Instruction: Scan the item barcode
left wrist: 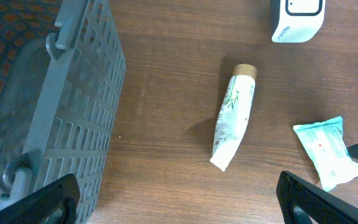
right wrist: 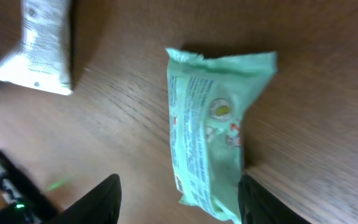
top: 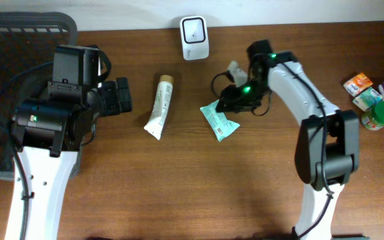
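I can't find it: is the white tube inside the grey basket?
No, the white tube lies on the wooden table, outside the grey basket.

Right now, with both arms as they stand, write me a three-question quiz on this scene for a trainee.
1. True or false: the left gripper is open and holds nothing.
2. Which thing lies under the right gripper? A the mint-green packet; B the white tube; C the green-lidded jar.
3. Fill in: the dark mesh basket stands on the robot's ____ side.
Key: 1 true; 2 A; 3 left.
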Action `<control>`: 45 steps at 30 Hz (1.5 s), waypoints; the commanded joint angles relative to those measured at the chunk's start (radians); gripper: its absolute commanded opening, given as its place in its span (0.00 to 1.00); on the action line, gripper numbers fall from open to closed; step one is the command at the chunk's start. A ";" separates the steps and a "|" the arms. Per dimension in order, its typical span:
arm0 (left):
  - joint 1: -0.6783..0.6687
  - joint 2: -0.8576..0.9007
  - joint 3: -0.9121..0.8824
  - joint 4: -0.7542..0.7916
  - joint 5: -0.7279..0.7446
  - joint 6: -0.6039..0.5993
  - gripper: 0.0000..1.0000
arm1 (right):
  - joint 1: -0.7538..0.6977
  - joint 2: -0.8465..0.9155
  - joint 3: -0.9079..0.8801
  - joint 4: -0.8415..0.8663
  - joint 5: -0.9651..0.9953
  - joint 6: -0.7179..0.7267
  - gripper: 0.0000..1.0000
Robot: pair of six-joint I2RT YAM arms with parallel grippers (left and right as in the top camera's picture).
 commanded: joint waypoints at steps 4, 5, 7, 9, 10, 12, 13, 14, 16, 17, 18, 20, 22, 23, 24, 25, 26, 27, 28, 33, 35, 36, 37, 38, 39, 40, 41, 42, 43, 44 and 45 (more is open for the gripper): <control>0.003 0.000 0.001 -0.002 -0.014 0.016 0.99 | 0.028 0.057 -0.014 0.011 0.122 -0.006 0.56; 0.003 0.000 0.001 -0.002 -0.014 0.015 0.99 | 0.026 0.069 -0.014 0.012 0.122 -0.007 0.56; 0.003 0.000 0.001 -0.002 -0.014 0.015 0.99 | 0.023 0.083 -0.014 0.015 0.123 -0.007 0.56; 0.003 0.000 0.001 -0.002 -0.014 0.015 0.99 | 0.023 0.094 -0.014 0.016 0.122 -0.007 0.56; 0.003 0.000 0.001 -0.002 -0.014 0.015 0.99 | 0.023 0.097 -0.014 0.016 0.122 -0.007 0.56; 0.003 0.000 0.001 -0.002 -0.014 0.016 0.99 | 0.023 0.102 -0.014 0.021 0.118 -0.007 0.52; 0.003 0.000 0.001 -0.002 -0.014 0.016 0.99 | 0.023 0.104 -0.014 0.024 0.118 -0.007 0.50; 0.003 0.000 0.001 -0.002 -0.014 0.015 0.99 | 0.023 0.106 -0.016 0.024 0.117 -0.007 0.49; 0.003 0.000 0.001 -0.002 -0.014 0.015 0.99 | 0.023 0.108 -0.032 0.040 0.090 -0.018 0.49; 0.003 0.000 0.001 -0.002 -0.014 0.015 0.99 | 0.023 0.108 -0.047 0.058 0.064 -0.027 0.49; 0.003 0.000 0.001 -0.002 -0.014 0.015 0.99 | 0.023 0.108 -0.061 0.076 0.047 -0.039 0.48; 0.003 0.000 0.001 -0.002 -0.014 0.016 0.99 | 0.022 0.108 -0.076 0.087 0.031 -0.044 0.41; 0.003 0.000 0.001 -0.002 -0.013 0.015 0.99 | 0.022 0.108 -0.076 0.086 0.027 -0.044 0.22; 0.003 0.000 0.001 -0.002 -0.014 0.015 0.99 | 0.022 0.108 -0.076 0.086 0.019 -0.044 0.15; 0.003 0.000 0.001 -0.002 -0.013 0.015 0.99 | 0.020 0.108 -0.071 0.082 0.002 -0.044 0.05; 0.003 0.000 0.001 -0.002 -0.013 0.015 0.99 | 0.015 0.108 -0.061 0.071 -0.018 -0.044 0.04; 0.003 0.000 0.001 -0.002 -0.014 0.015 0.99 | 0.010 0.108 -0.048 0.054 -0.037 -0.044 0.04; 0.003 0.000 0.001 -0.002 -0.014 0.015 0.99 | 0.003 0.106 -0.031 0.033 -0.053 -0.044 0.04; 0.003 0.000 0.001 -0.002 -0.013 0.015 0.99 | -0.009 0.102 0.002 0.000 -0.087 -0.044 0.04; 0.003 0.000 0.001 -0.002 -0.013 0.015 0.99 | -0.052 0.083 0.105 -0.005 -0.377 -0.045 0.04; 0.003 0.000 0.001 -0.002 -0.013 0.015 0.99 | -0.056 0.083 0.136 0.068 -0.547 -0.045 0.04; 0.003 0.000 0.001 -0.002 -0.014 0.015 0.99 | -0.055 0.083 0.143 0.130 -0.622 -0.044 0.04; 0.003 0.000 0.001 -0.002 -0.014 0.015 0.99 | -0.054 0.082 0.146 0.179 -0.672 -0.043 0.04; 0.003 0.000 0.001 -0.002 -0.014 0.015 0.99 | -0.054 0.082 0.149 0.213 -0.704 -0.040 0.04; 0.003 0.000 0.001 -0.002 -0.014 0.015 0.99 | -0.054 0.082 0.156 0.243 -0.725 -0.040 0.04; 0.003 0.000 0.001 -0.002 -0.013 0.015 0.99 | -0.054 0.081 0.163 0.256 -0.724 -0.037 0.04; 0.003 0.000 0.001 -0.002 -0.014 0.016 0.99 | -0.054 0.081 0.173 0.259 -0.722 -0.037 0.04; 0.003 0.000 0.001 -0.002 -0.013 0.015 0.99 | -0.054 0.081 0.185 0.259 -0.713 -0.036 0.04; 0.003 0.000 0.001 -0.002 -0.014 0.015 0.99 | -0.054 0.081 0.196 0.259 -0.701 -0.028 0.04; 0.003 0.000 0.001 -0.002 -0.014 0.015 0.99 | -0.054 0.077 0.204 0.259 -0.686 -0.012 0.04; 0.003 0.000 0.001 -0.002 -0.014 0.015 0.99 | -0.054 0.069 0.211 0.259 -0.649 0.012 0.04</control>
